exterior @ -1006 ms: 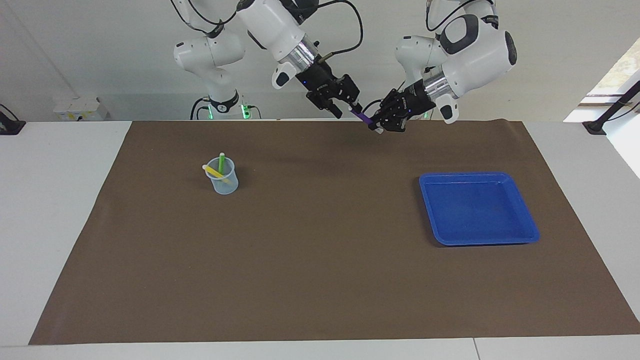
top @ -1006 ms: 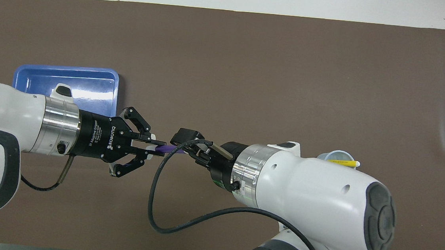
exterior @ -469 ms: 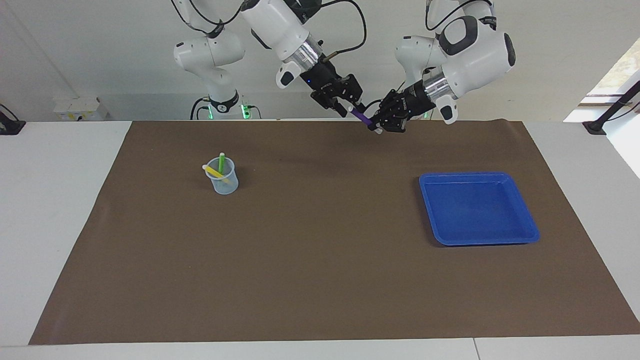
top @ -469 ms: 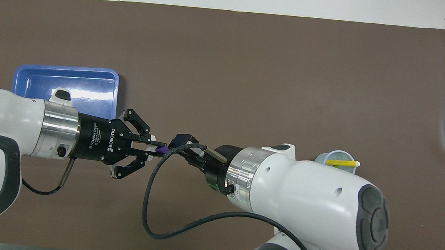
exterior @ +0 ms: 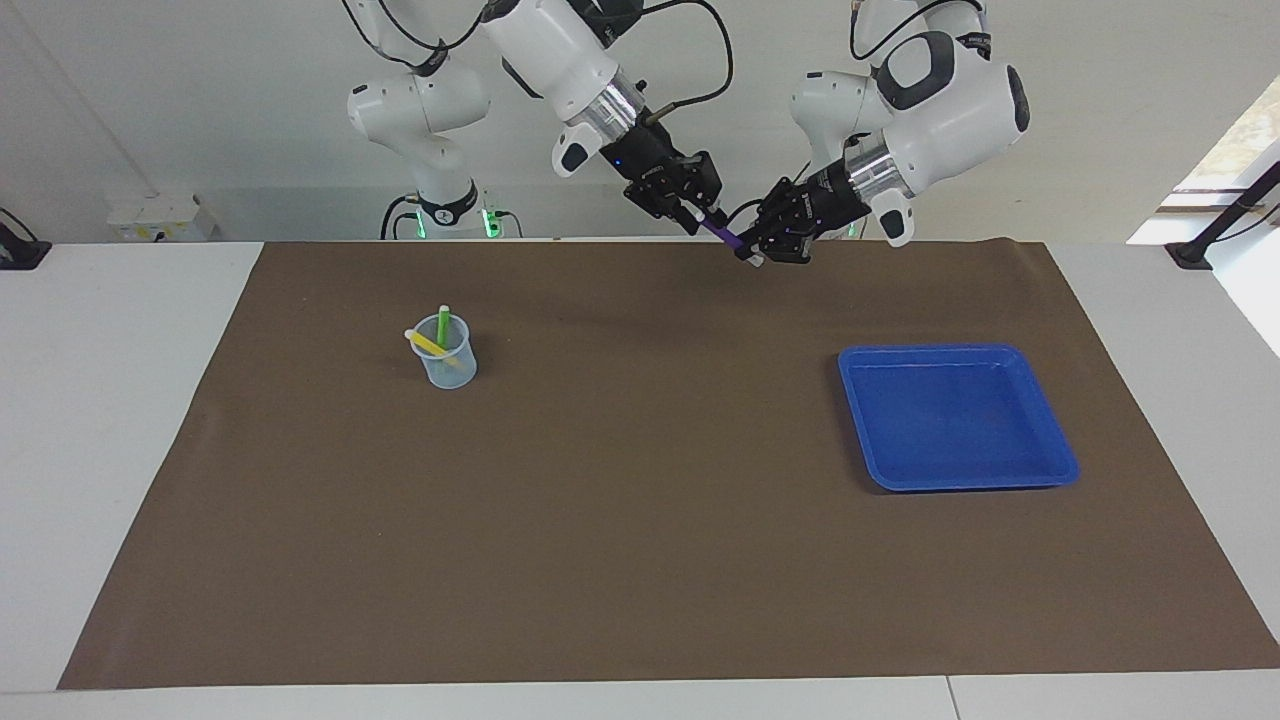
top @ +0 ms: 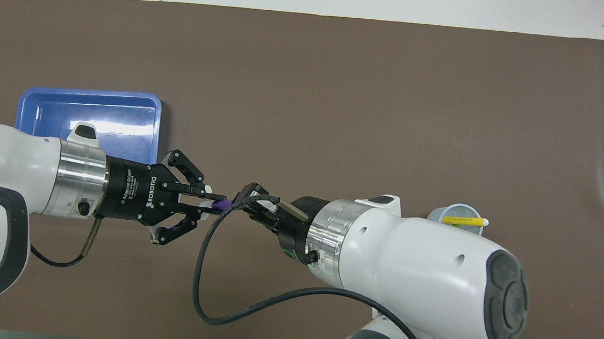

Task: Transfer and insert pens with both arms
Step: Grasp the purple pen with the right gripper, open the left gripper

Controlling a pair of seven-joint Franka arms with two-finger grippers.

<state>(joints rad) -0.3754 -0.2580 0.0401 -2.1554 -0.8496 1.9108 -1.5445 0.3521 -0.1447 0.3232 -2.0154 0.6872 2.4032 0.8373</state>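
Looked like robotics lab, not home or shop. Two white jointed arms [exterior: 930, 90] stood at long white table [exterior: 120, 420], with black cables looped from wrists. Brown mat [exterior: 640, 560] lay flat across tabletop as work area. Plain pale wall [exterior: 200, 100] without decoration rose at robots' end. Small box with wiring [exterior: 155, 215] sat at wall edge. Green status lights [exterior: 455, 222] glowed at right arm's base. Only few test props on mat: blue tray [exterior: 955, 415], small clear cup [exterior: 447, 355].
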